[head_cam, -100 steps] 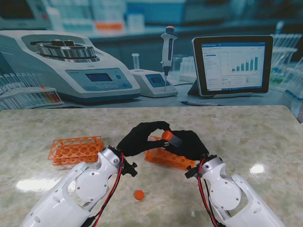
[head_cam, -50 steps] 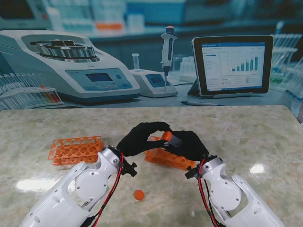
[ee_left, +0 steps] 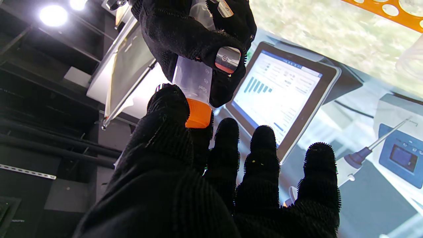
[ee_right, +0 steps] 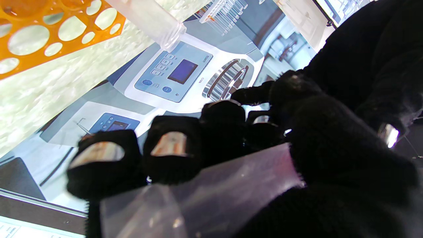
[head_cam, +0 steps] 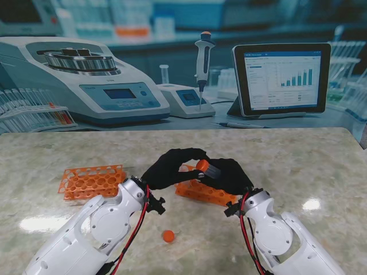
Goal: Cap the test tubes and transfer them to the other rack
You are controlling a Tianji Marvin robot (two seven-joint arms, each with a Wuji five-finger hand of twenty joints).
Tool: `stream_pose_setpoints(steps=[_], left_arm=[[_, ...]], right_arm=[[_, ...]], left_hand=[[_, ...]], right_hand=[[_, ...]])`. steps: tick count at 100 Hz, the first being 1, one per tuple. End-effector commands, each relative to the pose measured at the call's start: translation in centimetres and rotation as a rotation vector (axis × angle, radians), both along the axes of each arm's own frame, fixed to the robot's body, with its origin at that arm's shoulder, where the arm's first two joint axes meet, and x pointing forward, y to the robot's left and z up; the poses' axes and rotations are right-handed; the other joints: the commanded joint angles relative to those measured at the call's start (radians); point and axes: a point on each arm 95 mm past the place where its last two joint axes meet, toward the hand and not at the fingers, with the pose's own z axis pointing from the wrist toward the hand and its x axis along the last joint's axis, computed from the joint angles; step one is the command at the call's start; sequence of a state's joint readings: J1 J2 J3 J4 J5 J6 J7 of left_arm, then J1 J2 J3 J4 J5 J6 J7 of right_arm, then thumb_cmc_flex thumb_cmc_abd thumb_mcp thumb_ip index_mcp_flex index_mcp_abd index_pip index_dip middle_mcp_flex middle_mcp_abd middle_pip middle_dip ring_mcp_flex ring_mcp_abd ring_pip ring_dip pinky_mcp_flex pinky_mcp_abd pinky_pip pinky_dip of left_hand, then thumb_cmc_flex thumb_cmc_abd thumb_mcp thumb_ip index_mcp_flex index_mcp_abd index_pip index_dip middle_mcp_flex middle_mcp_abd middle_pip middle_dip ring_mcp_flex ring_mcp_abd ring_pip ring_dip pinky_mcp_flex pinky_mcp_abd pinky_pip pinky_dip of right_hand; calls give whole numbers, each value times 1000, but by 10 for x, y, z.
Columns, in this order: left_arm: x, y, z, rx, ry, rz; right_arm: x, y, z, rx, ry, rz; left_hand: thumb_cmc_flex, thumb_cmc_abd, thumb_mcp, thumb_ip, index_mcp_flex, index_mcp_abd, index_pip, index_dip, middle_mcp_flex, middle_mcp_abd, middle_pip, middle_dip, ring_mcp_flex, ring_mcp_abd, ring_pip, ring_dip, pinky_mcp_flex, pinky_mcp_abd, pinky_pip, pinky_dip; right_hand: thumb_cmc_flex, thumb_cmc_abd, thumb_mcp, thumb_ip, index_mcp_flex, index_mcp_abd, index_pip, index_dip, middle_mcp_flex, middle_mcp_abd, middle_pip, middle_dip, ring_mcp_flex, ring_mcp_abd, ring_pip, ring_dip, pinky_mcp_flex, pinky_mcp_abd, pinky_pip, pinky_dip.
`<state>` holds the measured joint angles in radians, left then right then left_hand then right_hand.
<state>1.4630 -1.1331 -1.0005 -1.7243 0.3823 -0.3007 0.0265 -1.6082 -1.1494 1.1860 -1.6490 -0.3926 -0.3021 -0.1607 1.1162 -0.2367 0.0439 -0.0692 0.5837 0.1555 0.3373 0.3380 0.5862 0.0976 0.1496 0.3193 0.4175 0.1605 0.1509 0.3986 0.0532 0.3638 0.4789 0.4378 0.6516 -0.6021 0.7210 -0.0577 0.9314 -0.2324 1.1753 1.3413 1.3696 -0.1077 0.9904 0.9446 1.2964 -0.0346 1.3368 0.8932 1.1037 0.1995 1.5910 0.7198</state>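
My right hand [head_cam: 230, 175] is shut on a clear test tube [head_cam: 210, 169], held tilted above the table. Its body shows in the left wrist view as the test tube [ee_left: 193, 79] and fills the right wrist view as the test tube [ee_right: 198, 198]. An orange cap [head_cam: 202, 165] sits on the tube's end. My left hand [head_cam: 172, 166] pinches this orange cap [ee_left: 198, 114] between thumb and forefinger, the other fingers spread. Beneath both hands lies an orange rack [head_cam: 202, 192], holding another uncapped tube [ee_right: 148, 19]. A second orange rack [head_cam: 92, 180] stands to the left.
A loose orange cap [head_cam: 168, 235] lies on the marble table [head_cam: 298, 166] near me, between the arms. At the back stand a centrifuge [head_cam: 86, 80], a small device with a pipette [head_cam: 203, 57], a tablet [head_cam: 282, 77] and a tube rack [head_cam: 31, 112].
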Motion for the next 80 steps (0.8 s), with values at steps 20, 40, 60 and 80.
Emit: stream_pose_setpoints(steps=[20, 40, 60, 80], left_arm=[[-2, -2, -5, 17, 6, -15], [-2, -2, -5, 19, 2, -17], [-2, -1, -6, 23, 9, -17], [-2, 0, -6, 31, 17, -18]], right_arm=[[-2, 5, 4, 10, -8, 11], [-2, 5, 4, 10, -7, 13], [-2, 5, 4, 10, -7, 13], [-2, 5, 4, 10, -7, 13]], left_hand=[[175, 59, 306, 58, 132, -355, 132, -8, 13, -25, -31, -59, -16, -11, -29, -31, -14, -7, -41, -52], [175, 42, 335, 43, 111, -370, 115, -26, 8, -25, -35, -76, -23, -12, -34, -41, -14, -9, -48, -53], [175, 54, 314, 39, 95, -352, 96, -41, -6, -26, -35, -83, -35, -12, -37, -45, -18, -11, -55, -53], [175, 69, 308, 46, 83, -355, 80, -52, -15, -23, -36, -85, -45, -15, -40, -48, -24, -14, -65, -53]], right_hand=[[2, 12, -18, -20, 3, -45, 25, 23, -4, -11, 15, -1, 21, -34, 31, 11, 19, 0, 38, 3], [1, 14, -18, -21, 3, -46, 25, 23, -4, -11, 15, -1, 21, -33, 32, 11, 19, 1, 38, 2], [2, 14, -19, -21, 3, -47, 25, 23, -4, -11, 14, -2, 21, -35, 32, 11, 19, 2, 38, 2], [1, 14, -20, -21, 3, -46, 24, 23, -4, -11, 14, -2, 21, -35, 32, 11, 19, 2, 38, 2]])
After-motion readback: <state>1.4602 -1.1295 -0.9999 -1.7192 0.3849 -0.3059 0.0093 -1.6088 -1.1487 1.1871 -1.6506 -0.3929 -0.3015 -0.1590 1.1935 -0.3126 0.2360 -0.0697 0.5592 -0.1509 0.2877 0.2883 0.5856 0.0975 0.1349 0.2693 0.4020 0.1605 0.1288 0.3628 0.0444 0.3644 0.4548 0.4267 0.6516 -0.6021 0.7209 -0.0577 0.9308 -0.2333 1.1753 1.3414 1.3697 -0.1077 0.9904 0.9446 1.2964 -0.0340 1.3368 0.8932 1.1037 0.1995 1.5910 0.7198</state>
